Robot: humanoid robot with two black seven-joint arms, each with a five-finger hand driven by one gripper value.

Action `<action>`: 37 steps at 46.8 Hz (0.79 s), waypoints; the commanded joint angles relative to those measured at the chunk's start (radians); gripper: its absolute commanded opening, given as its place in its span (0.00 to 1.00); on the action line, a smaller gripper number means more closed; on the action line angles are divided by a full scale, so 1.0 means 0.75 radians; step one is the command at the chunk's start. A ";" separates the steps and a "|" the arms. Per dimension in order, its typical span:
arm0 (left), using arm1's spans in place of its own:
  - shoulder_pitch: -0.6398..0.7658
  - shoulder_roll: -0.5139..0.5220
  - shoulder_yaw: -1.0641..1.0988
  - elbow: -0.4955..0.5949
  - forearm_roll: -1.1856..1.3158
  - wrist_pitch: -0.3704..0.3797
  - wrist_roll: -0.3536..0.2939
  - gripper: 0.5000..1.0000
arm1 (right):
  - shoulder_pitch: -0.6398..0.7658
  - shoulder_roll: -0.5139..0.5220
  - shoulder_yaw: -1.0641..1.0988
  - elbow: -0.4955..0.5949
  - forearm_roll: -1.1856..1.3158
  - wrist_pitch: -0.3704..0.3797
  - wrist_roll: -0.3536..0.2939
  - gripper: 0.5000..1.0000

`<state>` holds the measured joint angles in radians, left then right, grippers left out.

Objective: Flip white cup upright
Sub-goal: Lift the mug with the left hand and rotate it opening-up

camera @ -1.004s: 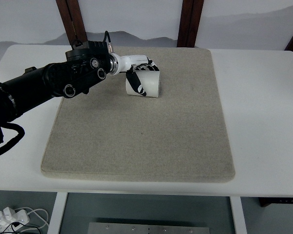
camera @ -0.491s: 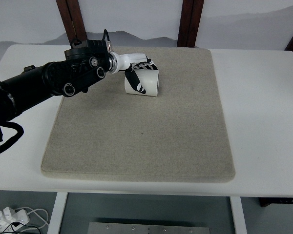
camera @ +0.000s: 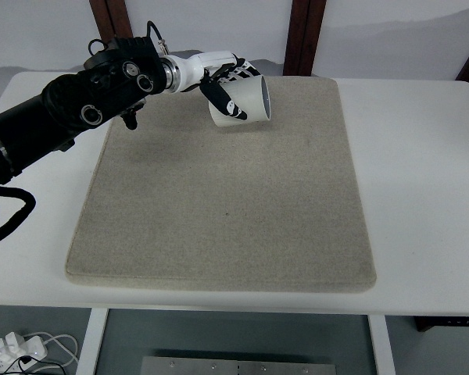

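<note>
The robot's left hand [camera: 228,86] – fingers wrapped tight around the round white plastic cup [camera: 246,103] – has lifted it up off the flat grey felt mat [camera: 227,211] since a moment ago, so it hangs tipped over the mat's far edge, probably mid-flip.

arm [camera: 55,125]: matte black, bulky, round silver screw caps on its casing
wrist [camera: 189,72]: white sleeve with a silver ring where it meets the black casing
cable [camera: 155,33]: thin, black, looping at 12 o'clock of the casing
left hand [camera: 230,86]: white with black finger segments
</note>
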<state>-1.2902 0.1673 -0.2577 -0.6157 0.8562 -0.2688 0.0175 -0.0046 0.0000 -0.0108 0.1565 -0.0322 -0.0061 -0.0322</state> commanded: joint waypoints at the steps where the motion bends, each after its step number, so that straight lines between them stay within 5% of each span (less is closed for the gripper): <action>1: 0.000 0.022 -0.008 -0.001 -0.098 -0.020 -0.033 0.00 | 0.000 0.000 0.002 0.000 0.000 0.000 0.000 0.90; 37: 0.246 0.096 -0.139 0.246 -0.679 -0.411 -0.567 0.00 | 0.000 0.000 0.000 -0.002 0.000 0.000 0.000 0.90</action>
<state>-1.1282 0.2394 -0.3474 -0.4385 0.3501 -0.5611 -0.3813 -0.0045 0.0000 -0.0106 0.1564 -0.0322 -0.0061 -0.0322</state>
